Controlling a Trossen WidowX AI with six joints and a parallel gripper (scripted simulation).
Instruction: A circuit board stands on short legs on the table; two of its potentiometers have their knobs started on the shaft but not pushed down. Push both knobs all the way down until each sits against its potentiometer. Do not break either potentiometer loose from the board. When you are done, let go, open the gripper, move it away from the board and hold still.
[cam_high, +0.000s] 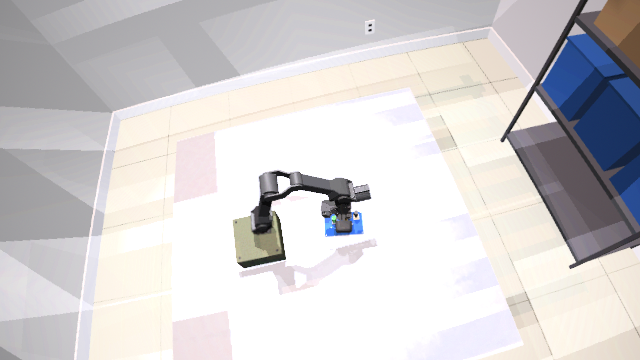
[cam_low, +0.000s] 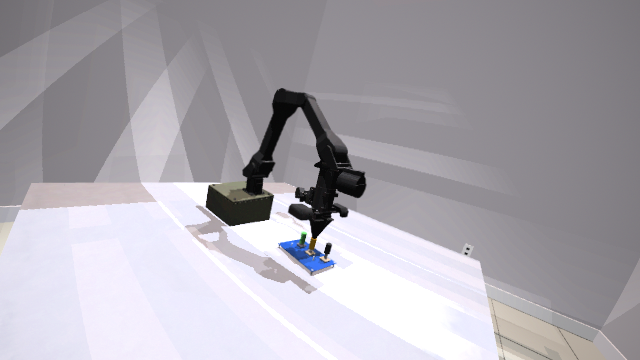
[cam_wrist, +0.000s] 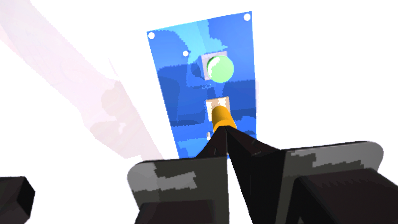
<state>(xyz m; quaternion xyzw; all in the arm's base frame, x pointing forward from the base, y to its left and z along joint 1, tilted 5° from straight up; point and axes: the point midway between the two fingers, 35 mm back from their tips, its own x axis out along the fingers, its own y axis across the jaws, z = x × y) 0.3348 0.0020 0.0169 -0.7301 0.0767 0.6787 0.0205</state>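
The blue circuit board (cam_high: 330, 231) (cam_low: 322, 266) (cam_wrist: 167, 95) stands on short legs on the table, with three potentiometers in a row. The orange knob (cam_low: 313, 244) (cam_wrist: 221, 115) is in the middle, upright. My gripper (cam_low: 315, 236) (cam_wrist: 226, 128) is shut, with its fingertips together at the top of the orange knob and nothing between them. The green knob (cam_high: 333, 219) (cam_low: 303, 236) (cam_wrist: 220, 69) stands at the end nearer the arm's base. The black knob (cam_high: 356, 214) (cam_low: 328, 248) stands at the other end, with grey shaft showing below it. Small gaps under the green and orange knobs cannot be told.
The arm's olive base box (cam_high: 255, 247) (cam_low: 237, 206) stands on the white table (cam_high: 400, 290) (cam_low: 150, 300), beside the board. A dark shelf rack (cam_high: 560, 170) with blue bins (cam_high: 570, 75) stands off to the right, away from the table. The arm arches above the table from base to board.
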